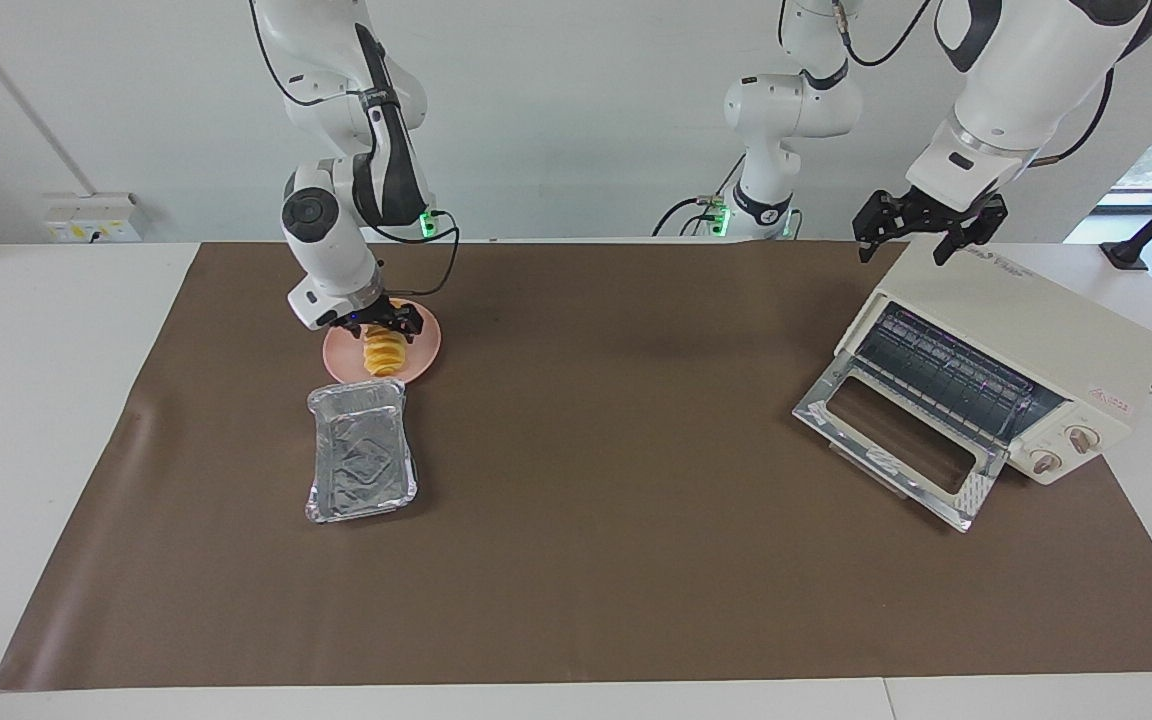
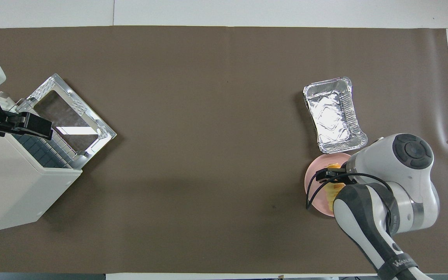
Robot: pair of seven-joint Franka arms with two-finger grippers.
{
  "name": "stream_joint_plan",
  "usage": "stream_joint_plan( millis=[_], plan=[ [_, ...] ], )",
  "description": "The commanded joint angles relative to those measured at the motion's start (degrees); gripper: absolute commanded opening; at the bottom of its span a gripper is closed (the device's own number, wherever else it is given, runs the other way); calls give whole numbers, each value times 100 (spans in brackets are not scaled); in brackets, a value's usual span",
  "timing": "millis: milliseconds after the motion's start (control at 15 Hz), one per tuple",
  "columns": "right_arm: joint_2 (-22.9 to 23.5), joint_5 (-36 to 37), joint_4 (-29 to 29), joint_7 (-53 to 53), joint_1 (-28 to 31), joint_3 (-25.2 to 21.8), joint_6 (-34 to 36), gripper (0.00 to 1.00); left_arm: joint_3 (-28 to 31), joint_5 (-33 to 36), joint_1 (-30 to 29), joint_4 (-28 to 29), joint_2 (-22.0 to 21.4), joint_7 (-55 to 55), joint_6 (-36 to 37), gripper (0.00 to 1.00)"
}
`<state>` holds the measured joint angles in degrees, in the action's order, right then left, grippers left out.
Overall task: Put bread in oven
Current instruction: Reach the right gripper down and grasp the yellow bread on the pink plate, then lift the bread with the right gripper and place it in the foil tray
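The right gripper (image 1: 383,322), spread, straddled the bread (image 1: 383,355) at upper left, seemingly near its end; the loaf could tip out.

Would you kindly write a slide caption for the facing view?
Right end effector open over the bread on the pink plate; left end effector open above the oven, door down.

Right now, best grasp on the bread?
Probably across the bread's middle, from straight above: it lies flat on the pink plate, narrow across its ridges. The open right gripper is already over it.
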<state>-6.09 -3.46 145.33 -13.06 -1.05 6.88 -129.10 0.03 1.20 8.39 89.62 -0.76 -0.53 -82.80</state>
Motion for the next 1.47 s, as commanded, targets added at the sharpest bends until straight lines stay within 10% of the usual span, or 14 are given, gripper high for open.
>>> stream_joint_plan(
  millis=[0, 334, 869, 1404],
  plan=[
    [-279, -102, 443, 84, 70, 42, -344, 92, -47, -94, -101, 73, -91, -79, -34, 100],
    [-375, -102, 339, 84, 78, 7, 77, 0, -47, -94, -92, 73, -91, -79, -34, 100],
    [-393, -41, -1382, 294, 105, -29, 1834, 0, -47, -94, -92, 73, -91, -79, -43, 100],
    [1161, 381, -3535, 1508, 606, -20, 1888, 0, -47, -94, -101, 73, -82, -79, -34, 100]
  ],
)
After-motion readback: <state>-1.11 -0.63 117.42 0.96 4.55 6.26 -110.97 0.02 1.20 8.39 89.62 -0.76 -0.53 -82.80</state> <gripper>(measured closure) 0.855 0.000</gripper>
